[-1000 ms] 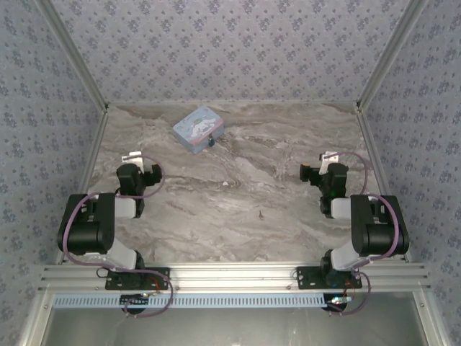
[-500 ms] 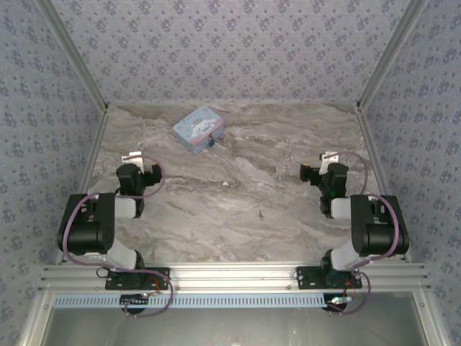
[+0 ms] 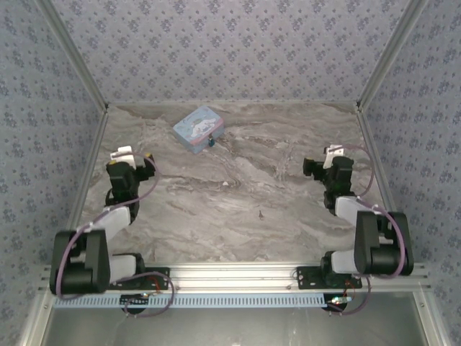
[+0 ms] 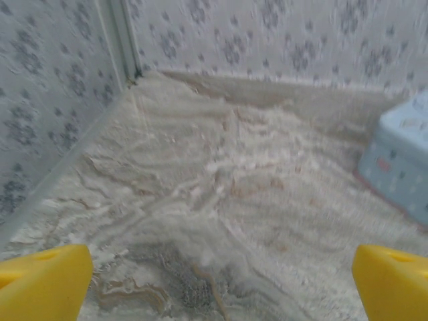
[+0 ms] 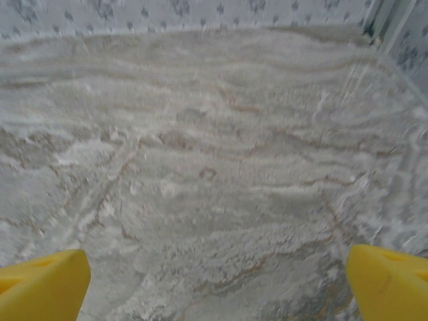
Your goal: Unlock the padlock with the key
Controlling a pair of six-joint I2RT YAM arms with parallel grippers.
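**Both pincers empty, key and padlock well apart**

From where I stood, the left pincer (image 3: 128, 158) hung over the left side of the marbled surface (image 3: 288, 144). Its yellow fingertips (image 4: 43, 273) were spread wide with nothing between them. The right pincer (image 3: 328, 161) mirrored it on the right side, and its fingertips (image 5: 40, 279) were just as far apart over bare stone. Spread like that, each looked ready to close on something small, but neither was near anything.

The padlock (image 3: 210, 142) sat far back and left of centre, touching the near edge of the pale blue tin box (image 3: 198, 128). I took it to be hanging from the box's clasp, which would explain why it sat there. The lid was down, so whatever the box held was hidden.

The key (image 3: 260, 213), a dark sliver, lay flat in the open near the middle, well apart from the lock and closer to the right arm. I judged that arm would fetch it.
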